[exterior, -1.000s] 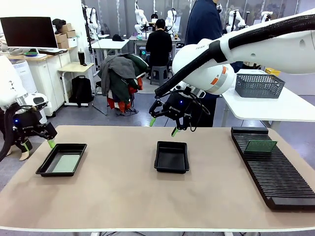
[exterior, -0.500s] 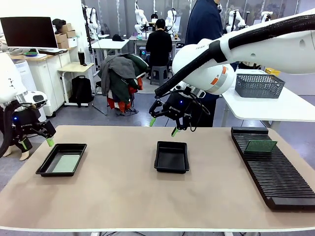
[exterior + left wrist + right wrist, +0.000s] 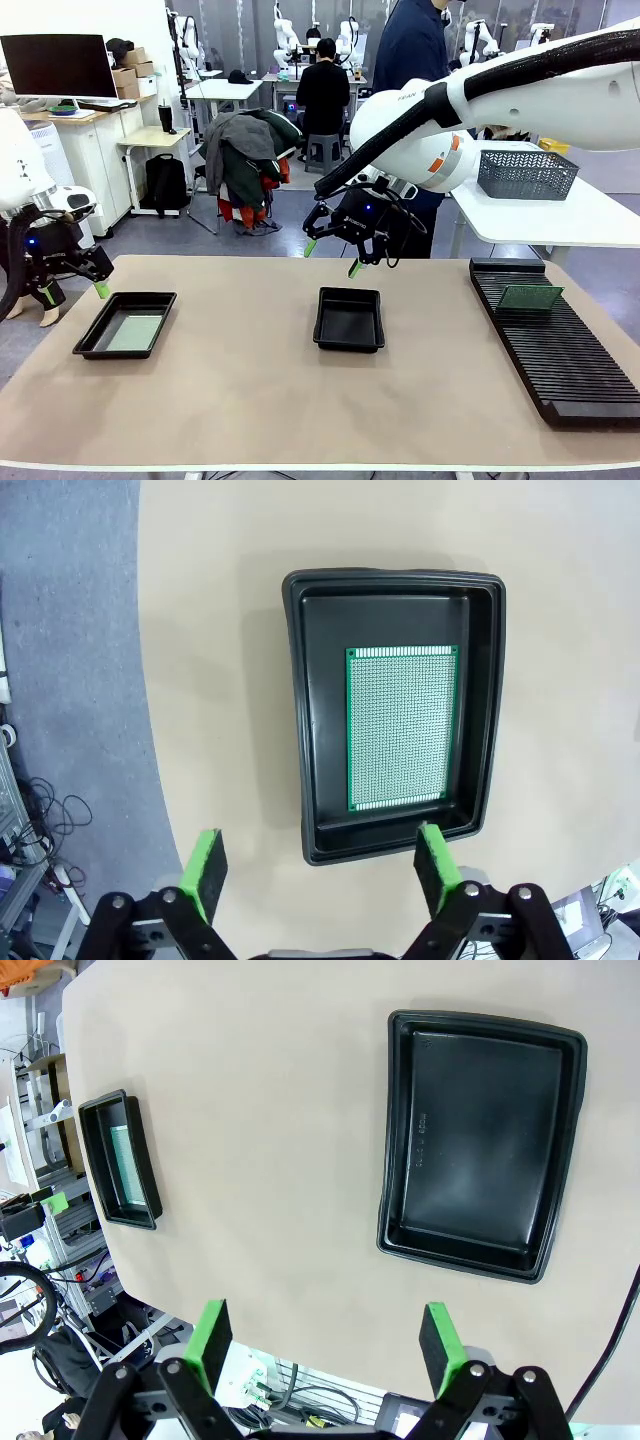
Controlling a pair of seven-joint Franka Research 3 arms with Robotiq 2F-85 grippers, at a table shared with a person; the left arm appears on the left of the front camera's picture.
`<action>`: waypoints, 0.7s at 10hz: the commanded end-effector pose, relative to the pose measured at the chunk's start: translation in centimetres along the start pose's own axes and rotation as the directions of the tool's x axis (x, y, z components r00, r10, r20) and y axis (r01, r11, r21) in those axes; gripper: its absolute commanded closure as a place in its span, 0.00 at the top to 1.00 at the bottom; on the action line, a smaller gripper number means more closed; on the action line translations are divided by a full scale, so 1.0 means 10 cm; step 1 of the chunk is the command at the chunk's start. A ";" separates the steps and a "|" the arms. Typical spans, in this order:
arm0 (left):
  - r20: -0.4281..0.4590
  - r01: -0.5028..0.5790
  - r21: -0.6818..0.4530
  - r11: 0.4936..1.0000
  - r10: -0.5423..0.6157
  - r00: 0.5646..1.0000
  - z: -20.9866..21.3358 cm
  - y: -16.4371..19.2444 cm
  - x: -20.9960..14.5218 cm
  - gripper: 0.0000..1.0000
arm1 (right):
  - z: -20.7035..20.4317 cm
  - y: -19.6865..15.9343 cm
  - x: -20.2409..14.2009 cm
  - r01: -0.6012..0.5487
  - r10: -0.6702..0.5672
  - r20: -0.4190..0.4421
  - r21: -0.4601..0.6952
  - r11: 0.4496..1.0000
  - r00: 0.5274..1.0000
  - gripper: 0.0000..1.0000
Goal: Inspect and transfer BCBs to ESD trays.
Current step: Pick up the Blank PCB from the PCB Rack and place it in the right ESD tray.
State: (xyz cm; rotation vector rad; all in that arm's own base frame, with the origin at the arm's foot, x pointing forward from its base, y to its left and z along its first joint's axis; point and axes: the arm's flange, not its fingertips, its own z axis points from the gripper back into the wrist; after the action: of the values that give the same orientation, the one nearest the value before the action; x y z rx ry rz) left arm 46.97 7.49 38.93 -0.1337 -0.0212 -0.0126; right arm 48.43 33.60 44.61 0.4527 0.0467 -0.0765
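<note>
At the left of the front view, a thin, flat, rectangular circuit board [image 3: 135, 332] with a pale green-grey face is seen lying flat on the floor of the left tray [image 3: 112, 355], a shallow black rectangular tray with a raised, flared rim. From the left wrist view the face of this board is shown as a fine grid of tiny dots bordered in brighter green, and a margin of black floor is left around it on every side. A second board [image 3: 530, 296], of the same green, is stood on edge in the long black ribbed rack [image 3: 560, 360] at the right of the table [image 3: 250, 400]. Two boards are counted in all. Two matching trays are counted: the one at the left and a middle tray [image 3: 349, 322], whose floor is plain glossy black. One rack is counted, and one grey mesh basket [image 3: 527, 173] is set on a white side table [image 3: 560, 215] at the upper right. Two grippers are counted. The left gripper [image 3: 74, 293] is held above the table near the far end of the left tray, its jaws spread wide with nothing between them. The right gripper [image 3: 332, 257] is held in the air above the far side of the middle tray, its jaws likewise spread wide and nothing gripped.
</note>
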 end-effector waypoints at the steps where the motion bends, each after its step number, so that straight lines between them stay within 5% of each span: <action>1: 0.008 0.010 -0.009 1.000 -0.010 1.000 -0.02 0.00 -0.01 1.00 | 0.00 0.01 0.01 0.009 -0.009 0.001 -0.020 1.000 1.000 1.00; 7: 0.008 0.010 -0.009 1.000 -0.010 1.000 -0.02 0.00 -0.01 1.00 | 0.00 0.01 0.01 0.009 -0.009 0.001 -0.020 1.000 1.000 1.00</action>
State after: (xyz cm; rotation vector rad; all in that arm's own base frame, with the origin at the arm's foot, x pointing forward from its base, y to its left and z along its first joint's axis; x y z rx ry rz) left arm 46.97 7.47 38.93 -0.1337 -0.0212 -0.0130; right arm 48.43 33.60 44.61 0.4527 0.0467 -0.0765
